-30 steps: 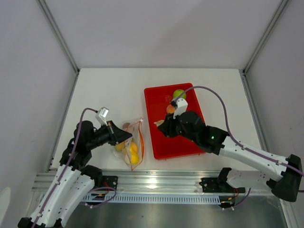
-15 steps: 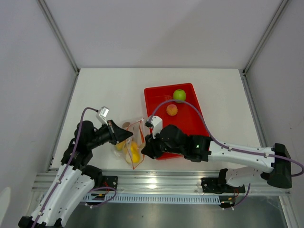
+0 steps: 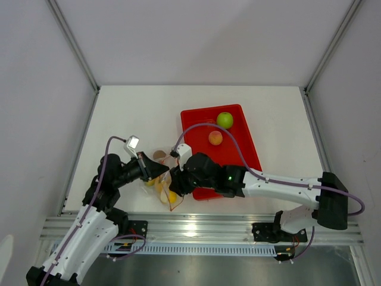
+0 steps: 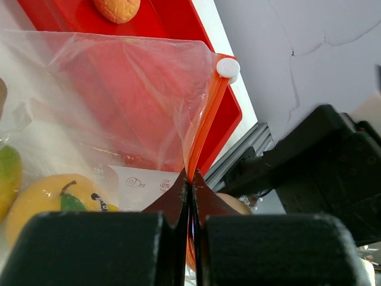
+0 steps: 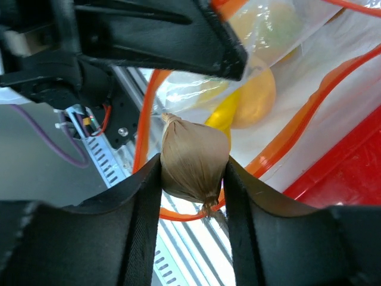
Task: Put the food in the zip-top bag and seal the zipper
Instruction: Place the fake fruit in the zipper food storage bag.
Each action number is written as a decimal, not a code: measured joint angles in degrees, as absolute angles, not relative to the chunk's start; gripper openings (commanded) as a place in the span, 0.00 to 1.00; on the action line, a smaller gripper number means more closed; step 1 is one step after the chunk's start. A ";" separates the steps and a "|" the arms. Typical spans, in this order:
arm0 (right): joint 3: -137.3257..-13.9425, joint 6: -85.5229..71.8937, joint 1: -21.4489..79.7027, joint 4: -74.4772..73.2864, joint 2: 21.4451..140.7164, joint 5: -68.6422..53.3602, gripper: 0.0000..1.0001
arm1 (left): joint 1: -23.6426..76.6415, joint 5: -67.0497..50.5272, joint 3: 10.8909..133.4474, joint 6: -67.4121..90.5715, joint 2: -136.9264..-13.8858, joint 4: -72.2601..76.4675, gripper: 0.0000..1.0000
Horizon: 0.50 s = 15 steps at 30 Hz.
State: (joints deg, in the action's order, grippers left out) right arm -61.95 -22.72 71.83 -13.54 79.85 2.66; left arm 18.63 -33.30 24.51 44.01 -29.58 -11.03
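Underneath, white table [image 3: 137, 113], grey walls [image 3: 196, 36].

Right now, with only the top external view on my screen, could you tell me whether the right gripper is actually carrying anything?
Observer: Yes. The right wrist view shows the right gripper shut on a small bulb-shaped beige piece.
Operator: Thank you. What exactly is the left gripper pinching?
Observer: The left gripper is shut on the edge of the bag, right at the zipper. The white slider sits at the zipper's far end.
Operator: Is the mouth open?
Observer: It looks so. In the right wrist view the zipper's sides stand apart in a loop, with yellow fruit inside.
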 measured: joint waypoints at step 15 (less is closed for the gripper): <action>-62.46 -20.88 68.49 -13.06 82.94 4.97 0.70 | 18.63 -33.87 22.79 45.50 -28.21 -6.72 0.01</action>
